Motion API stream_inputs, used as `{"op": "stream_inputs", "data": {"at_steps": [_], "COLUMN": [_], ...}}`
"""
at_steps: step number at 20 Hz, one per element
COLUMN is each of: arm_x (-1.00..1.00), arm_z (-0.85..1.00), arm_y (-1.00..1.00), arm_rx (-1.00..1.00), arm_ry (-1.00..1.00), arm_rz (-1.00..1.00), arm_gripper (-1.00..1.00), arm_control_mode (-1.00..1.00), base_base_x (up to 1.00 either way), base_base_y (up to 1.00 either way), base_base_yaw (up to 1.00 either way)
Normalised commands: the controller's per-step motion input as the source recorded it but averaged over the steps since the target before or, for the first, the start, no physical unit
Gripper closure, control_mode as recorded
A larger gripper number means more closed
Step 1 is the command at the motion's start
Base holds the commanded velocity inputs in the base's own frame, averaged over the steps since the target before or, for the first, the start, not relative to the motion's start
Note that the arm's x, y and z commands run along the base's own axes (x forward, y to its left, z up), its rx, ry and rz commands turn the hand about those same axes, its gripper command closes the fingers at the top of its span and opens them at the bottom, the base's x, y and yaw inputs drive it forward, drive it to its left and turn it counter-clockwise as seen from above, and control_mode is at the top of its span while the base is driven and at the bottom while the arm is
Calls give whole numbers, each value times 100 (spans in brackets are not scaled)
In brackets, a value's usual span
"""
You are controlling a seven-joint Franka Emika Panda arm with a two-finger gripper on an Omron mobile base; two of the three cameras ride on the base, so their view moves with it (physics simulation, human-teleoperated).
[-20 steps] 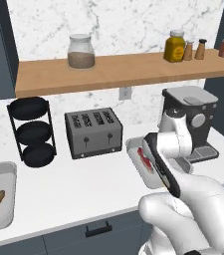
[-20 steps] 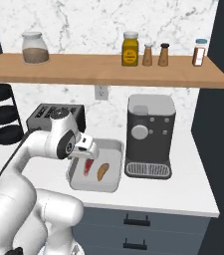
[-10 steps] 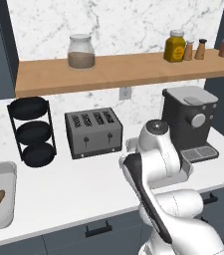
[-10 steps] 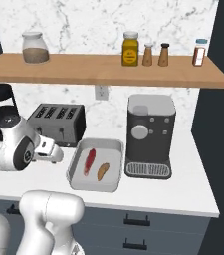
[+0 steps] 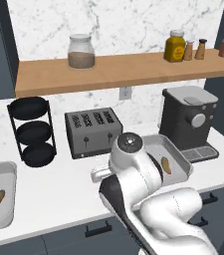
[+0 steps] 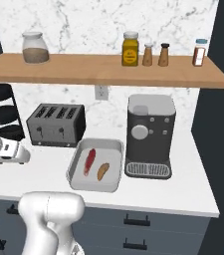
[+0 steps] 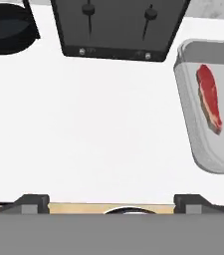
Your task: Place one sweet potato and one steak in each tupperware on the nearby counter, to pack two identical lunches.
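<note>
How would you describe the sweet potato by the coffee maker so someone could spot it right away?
Find the black coffee maker on the white counter. Just left of it lies a grey tupperware holding two things side by side. The sweet potato is the small orange-brown oval nearer the coffee maker; the steak beside it is red and longer.

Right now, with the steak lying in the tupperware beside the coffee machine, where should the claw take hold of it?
Across the narrow middle of the steak, coming straight down from above. It lies flat and elongated in the tupperware, so only its long edges offer grip, I think.
</note>
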Motion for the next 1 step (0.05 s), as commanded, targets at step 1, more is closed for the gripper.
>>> {"op": "stream_inputs", "data": {"at_steps": [1], "arm_x": [0], "arm_z": [0], "arm_y": [0], "arm_rx": [0], "arm_ry": [3], "arm_rz": [0], "arm_gripper": [-100], "arm_control_mode": [-100], "base_base_x": [0], "base_base_y": [0], "base_base_yaw": [0]}}
